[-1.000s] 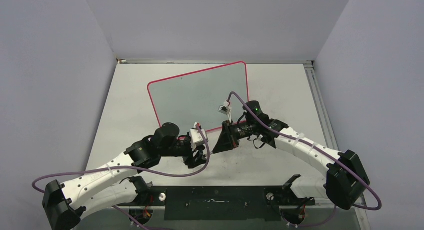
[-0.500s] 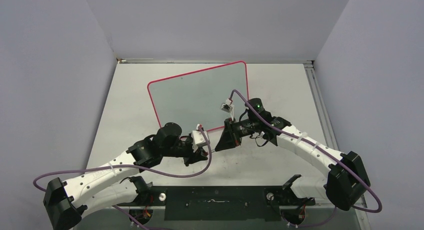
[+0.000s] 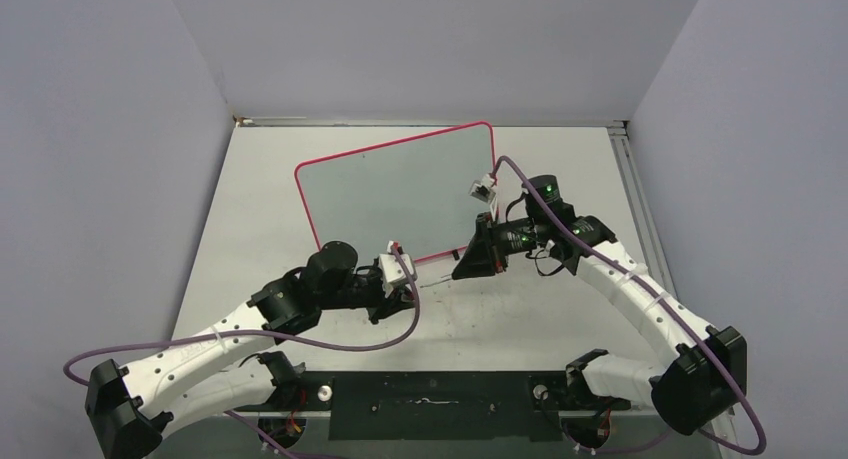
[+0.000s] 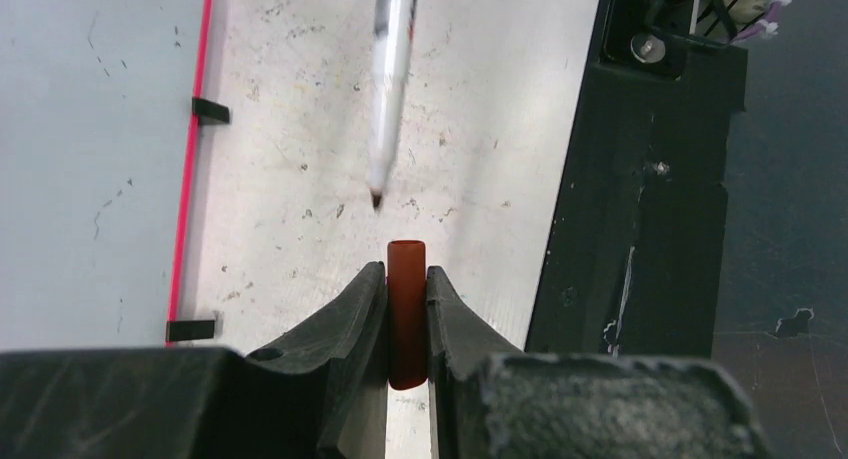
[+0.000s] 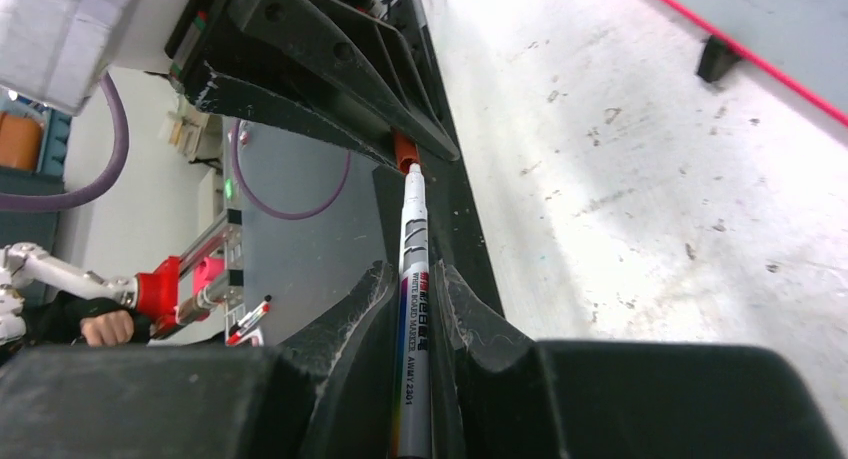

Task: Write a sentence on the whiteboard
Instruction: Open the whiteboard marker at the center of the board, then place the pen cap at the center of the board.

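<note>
The whiteboard (image 3: pixel 400 184), pale grey with a thin pink-red rim, lies on the table; no sentence is in view on its face. Just in front of its near edge, my left gripper (image 3: pixel 408 295) is shut on a short red-brown marker cap (image 4: pixel 407 319). To its right, my right gripper (image 3: pixel 462 270) is shut on the barrel of a silver whiteboard marker (image 5: pixel 413 279). The marker (image 4: pixel 393 69) is uncapped, its dark tip a short gap from the cap's mouth and pointing at it. The cap (image 5: pixel 403 154) sits between the left fingers (image 5: pixel 320 69) in the right wrist view.
The scuffed white table (image 3: pixel 560 309) is walled on three sides. A black base plate (image 3: pixel 430 404) runs along the near edge. Two small black feet (image 4: pixel 210 110) stick out from the board's rim. Purple cables (image 3: pixel 330 347) loop off both arms.
My left gripper closed on the cap. The right arm then drew back to the right with the marker, pulling it out of the cap.
</note>
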### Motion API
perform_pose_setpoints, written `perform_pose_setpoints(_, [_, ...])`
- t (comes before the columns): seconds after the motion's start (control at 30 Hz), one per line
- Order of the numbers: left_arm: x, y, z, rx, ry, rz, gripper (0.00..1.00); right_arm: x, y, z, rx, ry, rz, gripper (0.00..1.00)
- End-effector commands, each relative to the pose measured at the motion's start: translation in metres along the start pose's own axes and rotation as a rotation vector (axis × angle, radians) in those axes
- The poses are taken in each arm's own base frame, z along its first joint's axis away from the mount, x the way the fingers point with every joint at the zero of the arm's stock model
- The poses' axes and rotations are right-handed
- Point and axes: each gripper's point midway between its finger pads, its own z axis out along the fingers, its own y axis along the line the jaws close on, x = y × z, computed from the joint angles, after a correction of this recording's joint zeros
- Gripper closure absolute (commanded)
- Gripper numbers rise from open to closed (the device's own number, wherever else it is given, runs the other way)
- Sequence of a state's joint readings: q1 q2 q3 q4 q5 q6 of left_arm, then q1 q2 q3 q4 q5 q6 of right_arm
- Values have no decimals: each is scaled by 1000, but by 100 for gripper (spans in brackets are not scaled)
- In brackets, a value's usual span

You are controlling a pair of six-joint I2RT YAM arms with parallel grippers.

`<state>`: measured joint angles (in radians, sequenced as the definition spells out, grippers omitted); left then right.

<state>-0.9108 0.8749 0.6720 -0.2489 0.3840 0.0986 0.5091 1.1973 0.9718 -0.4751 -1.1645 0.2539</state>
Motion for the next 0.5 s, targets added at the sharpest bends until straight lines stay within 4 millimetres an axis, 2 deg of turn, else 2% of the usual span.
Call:
perform_pose_setpoints(0.0, [11,2,-7,-25,51,-2,100,-13,13,-18,11,-37,-109,95])
perform_pose_setpoints(0.33, [7,11,-12,-80,33,-20,100,-21,9,-28,84,-57,-135,95])
perform_pose_setpoints(0.47, [2,13,-10,-122,10,-166,100,-31,-3,-32,174,-103,-127,95])
